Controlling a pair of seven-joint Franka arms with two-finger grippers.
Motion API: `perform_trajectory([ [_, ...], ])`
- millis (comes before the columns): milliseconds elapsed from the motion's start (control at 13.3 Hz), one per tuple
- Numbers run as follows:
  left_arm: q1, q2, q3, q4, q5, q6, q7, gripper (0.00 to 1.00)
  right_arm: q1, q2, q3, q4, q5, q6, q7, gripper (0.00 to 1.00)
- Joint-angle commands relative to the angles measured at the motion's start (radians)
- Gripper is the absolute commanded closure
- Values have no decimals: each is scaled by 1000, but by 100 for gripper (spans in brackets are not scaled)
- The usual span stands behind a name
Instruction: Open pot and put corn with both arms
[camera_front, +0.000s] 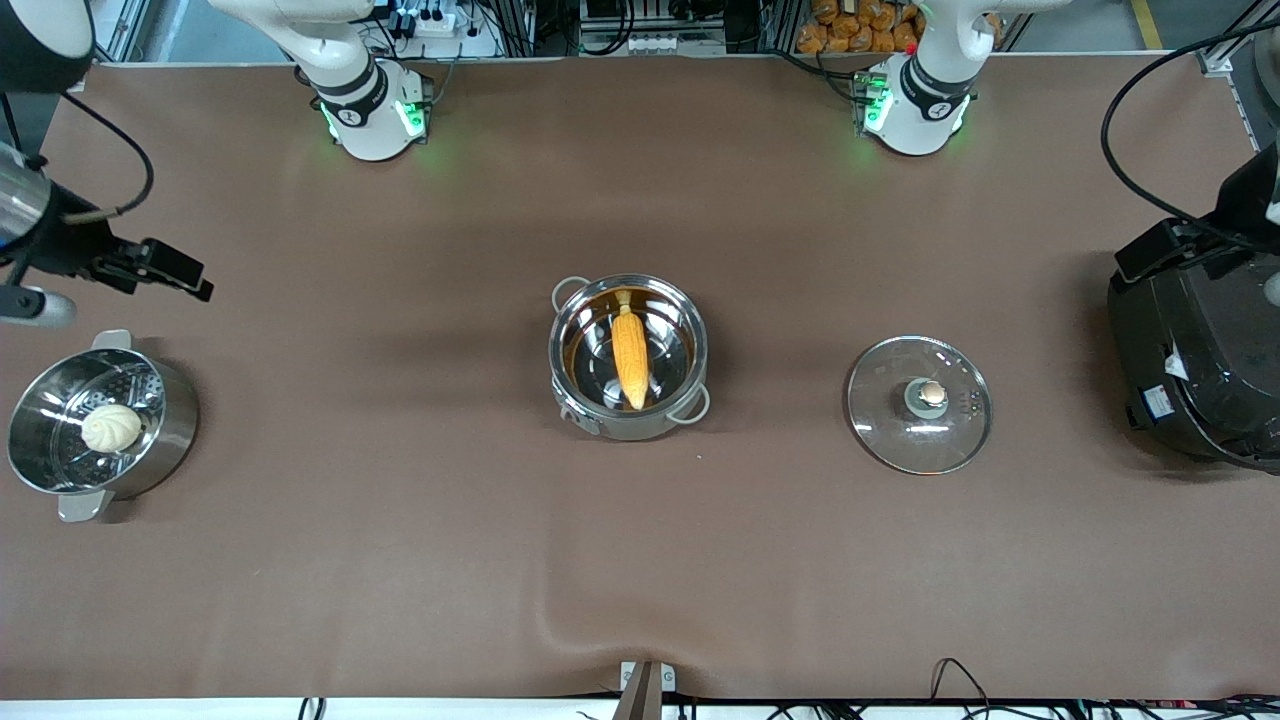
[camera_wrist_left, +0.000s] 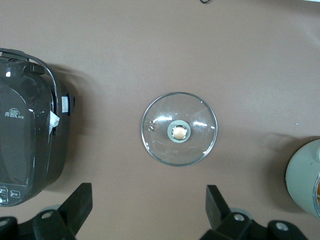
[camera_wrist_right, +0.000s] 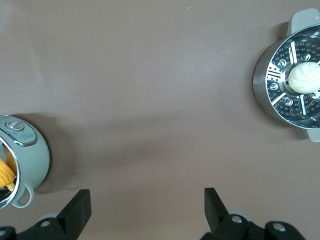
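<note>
Two arms stand back from the work, and you can see that both steps of the task look finished. Start with the biggest thing: the counter (camera_front: 400, 560), covered in brown cloth with a wrinkle near its front edge. The black cooker (camera_front: 1190, 370) sits at the left arm's end, and the steamer pot (camera_front: 175, 430) with its white bun (camera_front: 111, 428) sits at the right arm's end.

The pot (camera_front: 628, 357) is in the middle, open, and the corn (camera_front: 629, 355) lies inside it, pointed end toward the front camera. The glass lid (camera_front: 919, 404) rests flat on the counter between the pot and the cooker, knob up, well apart from both.

The left end effector (camera_wrist_left: 149, 210) hangs over the lid area with its fingers spread and nothing between them. The right end effector (camera_wrist_right: 147, 210) is over the bare cloth between the pot and the steamer pot, also spread and empty.

From here, the risks are small, I think. If you lower the left arm straight down, it may press on the glass lid. If the right arm swings toward the centre, it may push the pot, which slides easily on cloth. Please also watch the cable near the cooker.
</note>
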Motion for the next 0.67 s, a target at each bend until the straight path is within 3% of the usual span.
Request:
perform_trajectory([
  [0, 51, -12, -38, -6, -19, -27, 34, 0, -25, -47, 20, -32, -15, 2, -6, 0],
  [150, 75, -12, -67, -6, -17, -41, 42, 0, -25, -42, 21, -18, -20, -10, -6, 0],
  [600, 63, 5, -67, -8, -9, -71, 42, 0, -25, -38, 21, 17, -9, 7, -3, 0],
])
